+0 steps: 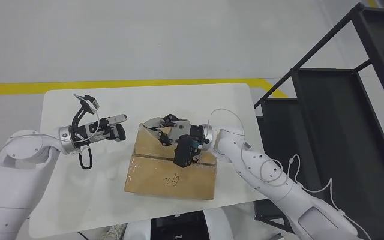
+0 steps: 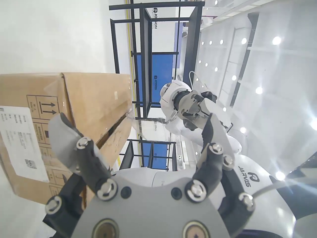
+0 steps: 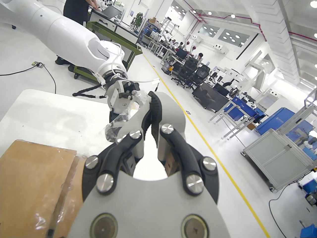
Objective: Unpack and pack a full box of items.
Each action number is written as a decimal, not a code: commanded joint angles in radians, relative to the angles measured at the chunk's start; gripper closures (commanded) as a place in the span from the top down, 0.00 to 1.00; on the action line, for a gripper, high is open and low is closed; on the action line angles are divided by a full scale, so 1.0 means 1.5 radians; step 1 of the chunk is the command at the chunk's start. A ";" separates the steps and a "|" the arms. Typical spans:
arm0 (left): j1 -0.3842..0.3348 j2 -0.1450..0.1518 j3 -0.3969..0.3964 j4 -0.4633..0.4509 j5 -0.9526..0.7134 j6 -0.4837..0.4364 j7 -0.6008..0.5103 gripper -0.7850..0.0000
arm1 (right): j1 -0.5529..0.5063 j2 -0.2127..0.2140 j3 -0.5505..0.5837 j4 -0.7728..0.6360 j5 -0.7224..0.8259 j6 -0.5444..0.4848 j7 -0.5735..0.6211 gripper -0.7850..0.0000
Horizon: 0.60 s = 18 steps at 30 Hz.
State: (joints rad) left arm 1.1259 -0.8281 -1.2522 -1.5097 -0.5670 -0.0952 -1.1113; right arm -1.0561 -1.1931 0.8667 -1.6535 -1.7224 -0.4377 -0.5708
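1. The left end effector hovered over the white desk, just beside the box's left side, its fingers spread wide and released, grasping nothing.
2. The cardboard box sat on the middle of the desk toward the near edge, its top flaps down. A white label was stuck on the side facing the left arm.
3. The right end effector hung above the box's far left corner, clenched on a crumpled strip of clear tape (the strip trailed back to the box's top seam).
4. A black metal rack stood on the floor right of the desk.
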 commanded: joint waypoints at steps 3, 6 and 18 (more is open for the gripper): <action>0.000 0.000 0.000 0.000 0.000 0.000 0.000 1.00 | 0.007 -0.007 -0.016 0.028 0.013 -0.001 0.012 0.00; 0.000 0.000 0.000 0.000 0.000 0.000 0.000 1.00 | 0.023 -0.017 -0.037 0.056 0.026 0.014 0.011 0.00; 0.000 0.000 0.000 0.000 0.000 0.000 0.000 1.00 | 0.044 -0.036 -0.063 0.123 0.049 0.014 -0.016 0.00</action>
State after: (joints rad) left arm 1.1259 -0.8281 -1.2522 -1.5097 -0.5670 -0.0952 -1.1113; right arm -0.9885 -1.2472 0.7716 -1.4772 -1.6493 -0.4159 -0.5915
